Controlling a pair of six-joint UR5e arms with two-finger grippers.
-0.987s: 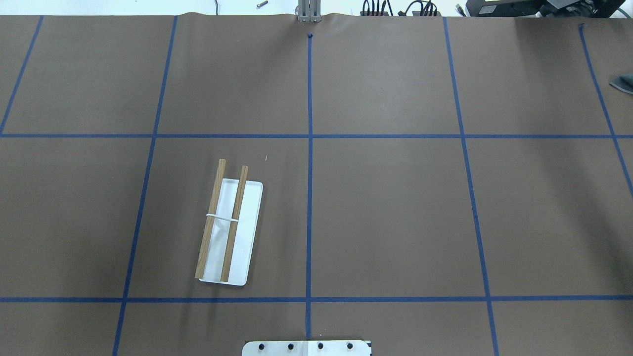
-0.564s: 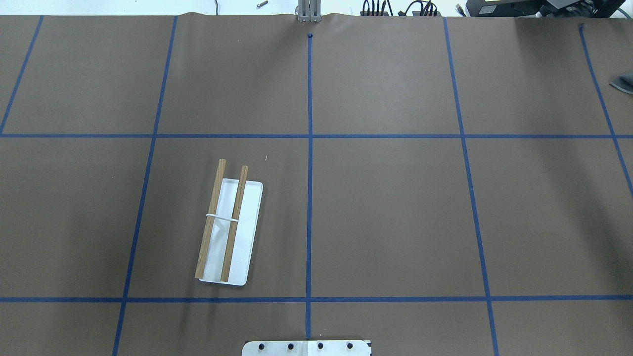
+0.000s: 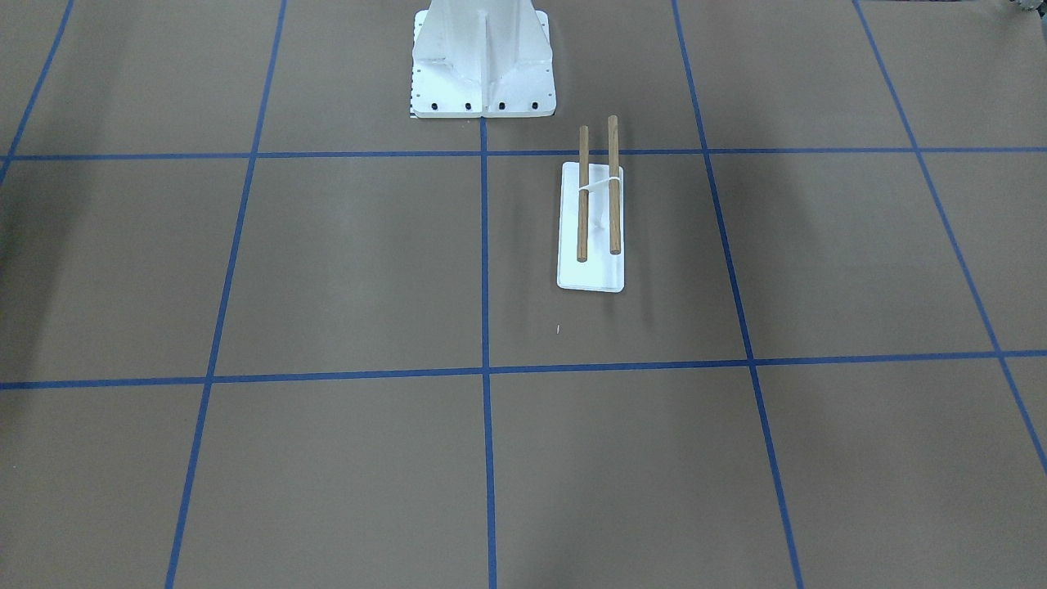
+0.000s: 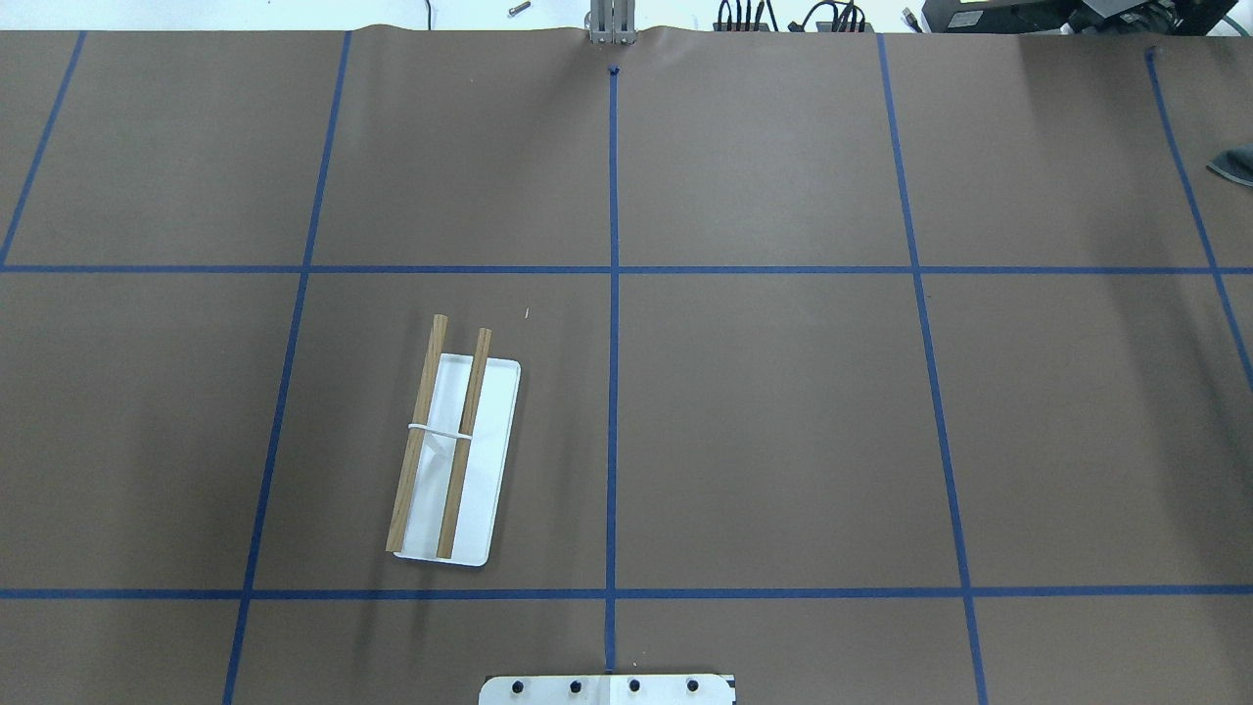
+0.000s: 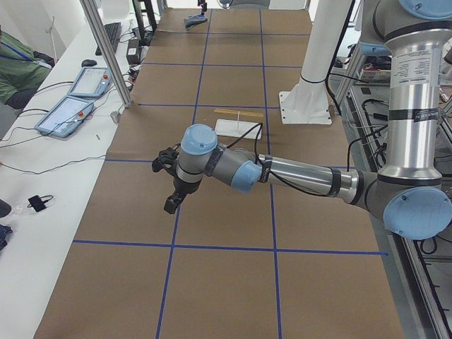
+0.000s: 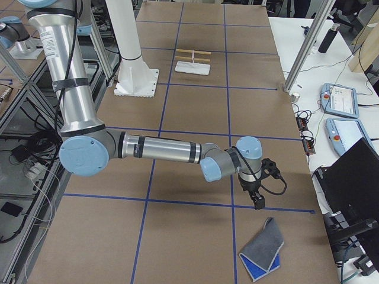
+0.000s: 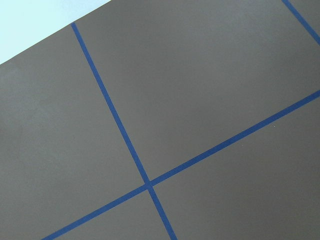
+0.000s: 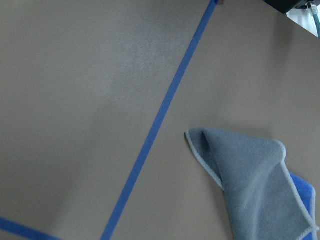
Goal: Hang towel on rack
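Front-facing: rack stands on the table, just ahead of the white pedestal, whose top is cut off. Both rods bare.

Overhead: rack sits left of centre on the robot's near side. Only a grey corner of the towel shows at the far right edge; the rest is cut off. The pedestal shows only as a strip at the bottom.

Exterior left: left gripper hangs over bare table, holding nothing visible. Finger spread: cannot tell from this angle.

Exterior right: right gripper points down near the towel, apart from it. Spread: cannot tell. The towel lies folded on the table, grey up with a blue corner showing.

Left wrist: brown table, crossing blue tape lines and a white surface at the upper left; fingers out of frame.

Right wrist: towel lower right, cut off by the frame, with blue peeking at its right edge; fingers out of frame.
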